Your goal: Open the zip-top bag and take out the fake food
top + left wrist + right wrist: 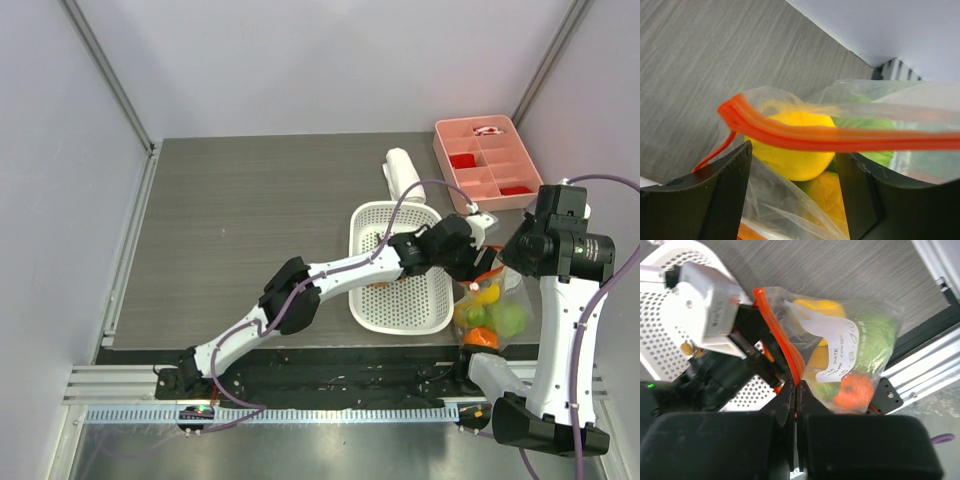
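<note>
While the left arm [330,272] stretches across the white perforated basket [400,326], the overhead shot has the zip-top bag [492,312] at the near right edge of the worktop [250,220], just beside that basket, with the right arm [560,330] bent over it and the pink compartment tray [441,150] well back. Over to the left wrist: the left end effector [794,159] is spread wide, its fingers [715,200] straddling the bag's plastic without closing on it, the orange-red zip strip [840,138] running across just above them, a yellow lemon [785,164] right behind. And the right wrist: the right end effector [796,390] is pinched tight on that strip, jaws flat together, and the bag bulges with fruit, lemon, green fruit [875,340] and orange fruit [855,390] all inside.
</note>
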Controlling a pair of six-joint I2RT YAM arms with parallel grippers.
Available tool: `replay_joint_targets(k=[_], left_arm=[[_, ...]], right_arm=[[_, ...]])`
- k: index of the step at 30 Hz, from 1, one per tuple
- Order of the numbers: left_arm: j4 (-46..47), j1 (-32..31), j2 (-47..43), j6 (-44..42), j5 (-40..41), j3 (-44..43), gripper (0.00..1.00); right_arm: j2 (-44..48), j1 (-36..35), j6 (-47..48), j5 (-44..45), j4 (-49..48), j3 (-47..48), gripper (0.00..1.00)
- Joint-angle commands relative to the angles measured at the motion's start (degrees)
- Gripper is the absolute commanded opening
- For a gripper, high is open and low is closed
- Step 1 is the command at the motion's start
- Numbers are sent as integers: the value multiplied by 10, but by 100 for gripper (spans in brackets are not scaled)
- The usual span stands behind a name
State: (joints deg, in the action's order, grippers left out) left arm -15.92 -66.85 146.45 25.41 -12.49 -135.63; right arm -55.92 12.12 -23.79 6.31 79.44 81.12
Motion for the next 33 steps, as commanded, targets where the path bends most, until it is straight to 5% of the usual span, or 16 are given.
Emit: replay_joint_targets(k=[1, 13, 21, 26, 33], left_arm=[[6, 18, -49, 70, -59, -14, 68], [132, 40, -101, 313, -150, -31, 78], [101, 80, -181, 298, -168, 7, 82], [39, 102, -173, 298, -205, 17, 84], [35, 108, -154, 277, -234, 47, 69]], right_arm=[[-7, 3, 5, 77, -5, -3, 1], [-54, -3, 28, 101, -43, 54, 1], [-82, -2, 30, 118, -33, 134, 1], [-53, -3, 49, 78, -86, 64, 1], [-11, -3, -3, 12, -196, -109, 1]])
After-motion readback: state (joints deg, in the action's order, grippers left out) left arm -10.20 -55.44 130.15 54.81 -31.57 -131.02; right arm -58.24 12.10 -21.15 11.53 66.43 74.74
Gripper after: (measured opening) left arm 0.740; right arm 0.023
